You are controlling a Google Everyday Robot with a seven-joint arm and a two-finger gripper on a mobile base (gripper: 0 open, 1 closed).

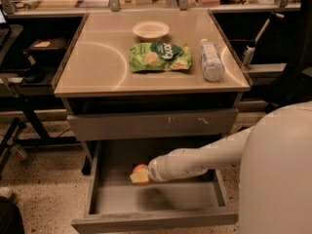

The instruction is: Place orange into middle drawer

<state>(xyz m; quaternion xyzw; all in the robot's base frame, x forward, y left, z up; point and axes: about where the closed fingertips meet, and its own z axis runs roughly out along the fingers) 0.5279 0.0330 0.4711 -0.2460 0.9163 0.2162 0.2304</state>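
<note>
The orange is at the tip of my arm, inside the open middle drawer. The drawer is pulled out towards the camera and its grey floor shows. My gripper is shut on the orange and holds it just above the drawer floor, left of centre. My white forearm reaches in from the right and hides the right part of the drawer's inside.
The closed drawer front above has small white scratches. On the table top are a green snack bag, a white bowl and a lying plastic bottle. My white body fills the lower right.
</note>
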